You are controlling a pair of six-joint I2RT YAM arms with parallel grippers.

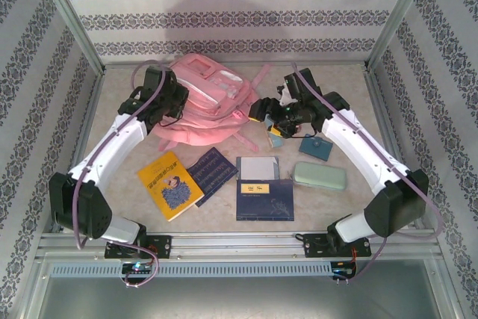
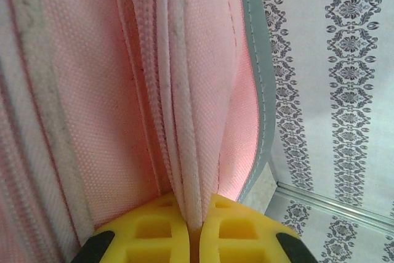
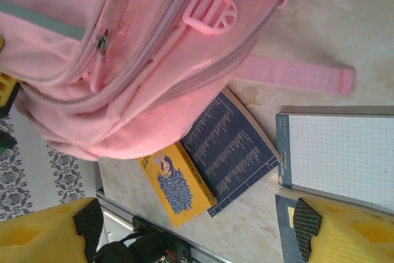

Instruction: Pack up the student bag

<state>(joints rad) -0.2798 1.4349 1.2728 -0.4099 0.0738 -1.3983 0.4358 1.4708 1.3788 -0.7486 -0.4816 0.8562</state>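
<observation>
One student bag lies at the back of the surface, left of the middle, pink and slumped on its side with its zip pockets up. In the right wrist view the bag shows one slotted pink buckle, and one flat strap trails from it across the surface.

Two arms reach to the bag. The left gripper sits against the bag's left flank. Its yellow fingers are pressed together, pinching a fold of pink fabric beside a zip seam. The right gripper hangs just off the bag's right side. Its fingers are spread wide with nothing between them.

Six loose things lie on the near side of the bag:
- One yellow book is in front of the bag's left part.
- One dark blue booklet lies just beside the yellow book and close under the bag's near edge.
- One grid-paper pad is in front of the bag's right corner and rests on one dark blue folder.
- One small teal pouch and one pale green case lie further right of the bag, the right arm curving past just to their right.

In the right wrist view the bag's bulging side covers the far corners of the yellow book and the booklet.
</observation>
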